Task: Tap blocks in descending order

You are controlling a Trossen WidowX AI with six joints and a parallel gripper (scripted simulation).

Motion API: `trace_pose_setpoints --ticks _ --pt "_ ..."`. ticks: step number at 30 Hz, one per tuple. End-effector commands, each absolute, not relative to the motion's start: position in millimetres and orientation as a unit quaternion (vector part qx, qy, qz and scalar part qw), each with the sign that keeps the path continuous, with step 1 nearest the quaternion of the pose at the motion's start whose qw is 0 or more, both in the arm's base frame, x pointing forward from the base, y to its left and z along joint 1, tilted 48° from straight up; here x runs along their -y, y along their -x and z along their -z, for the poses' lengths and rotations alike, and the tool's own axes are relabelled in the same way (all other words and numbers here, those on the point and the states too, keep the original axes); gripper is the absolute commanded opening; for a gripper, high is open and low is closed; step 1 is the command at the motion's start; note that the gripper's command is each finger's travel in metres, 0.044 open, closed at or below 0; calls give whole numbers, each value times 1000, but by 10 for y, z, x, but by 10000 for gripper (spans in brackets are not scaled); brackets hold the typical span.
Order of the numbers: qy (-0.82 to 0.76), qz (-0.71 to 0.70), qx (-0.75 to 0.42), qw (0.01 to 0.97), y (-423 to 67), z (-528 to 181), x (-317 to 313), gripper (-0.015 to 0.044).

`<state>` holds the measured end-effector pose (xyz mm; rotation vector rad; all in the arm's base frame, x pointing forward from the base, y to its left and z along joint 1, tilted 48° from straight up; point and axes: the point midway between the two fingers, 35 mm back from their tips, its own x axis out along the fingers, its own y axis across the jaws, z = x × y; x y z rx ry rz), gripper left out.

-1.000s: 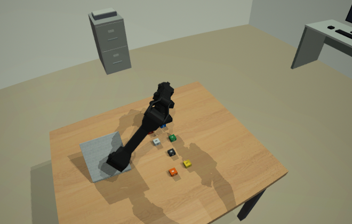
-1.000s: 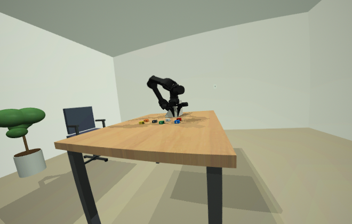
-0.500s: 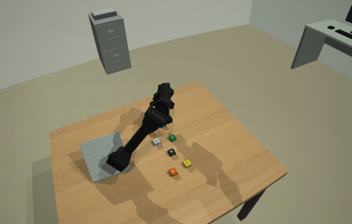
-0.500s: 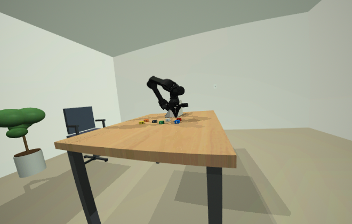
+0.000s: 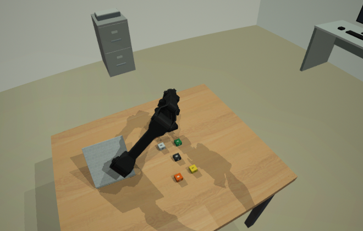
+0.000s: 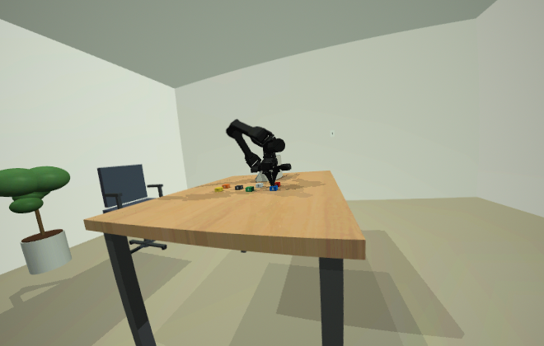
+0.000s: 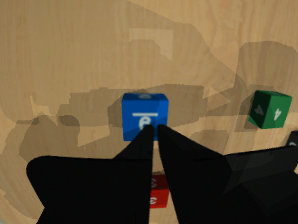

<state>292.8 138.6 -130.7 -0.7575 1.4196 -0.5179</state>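
My gripper point(image 6: 272, 184) point(image 7: 154, 130) is shut, its tips together at the near top edge of the blue block point(image 6: 273, 189) point(image 7: 131, 120), with nothing visible between them. The blue block shows a barred digit, 6 or 9. The red block point(image 6: 278, 184) point(image 7: 160, 199), with a 3, is partly hidden behind the fingers. The green block point(image 5: 177, 142) point(image 6: 249, 189) point(image 7: 272, 111) shows a 4. A white block point(image 5: 161, 146) point(image 6: 259, 184), a black block point(image 5: 176, 157) point(image 6: 239, 187), a yellow block point(image 5: 193, 168) point(image 6: 218, 189) and an orange block point(image 5: 178, 177) point(image 6: 226, 185) stand apart. The arm hides blue and red in the top view.
A grey plate point(image 5: 91, 160) lies under the arm's base on the wooden table point(image 5: 234, 143) point(image 6: 222, 214). The green block is to the right of the blue one in the wrist view. The filing cabinet and desk stand away from the table.
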Motion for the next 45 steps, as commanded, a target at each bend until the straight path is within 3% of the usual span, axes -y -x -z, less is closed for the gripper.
trace_pose_setpoints --ticks 1,22,33,45 --pt "338 229 -628 662 -2927 1324 -1359 20" --pt "337 227 -629 662 -2814 550 -2162 20" --pt "336 219 -632 663 -3003 -784 -1167 20" --pt "343 231 -629 658 -2494 -1697 -12 20"
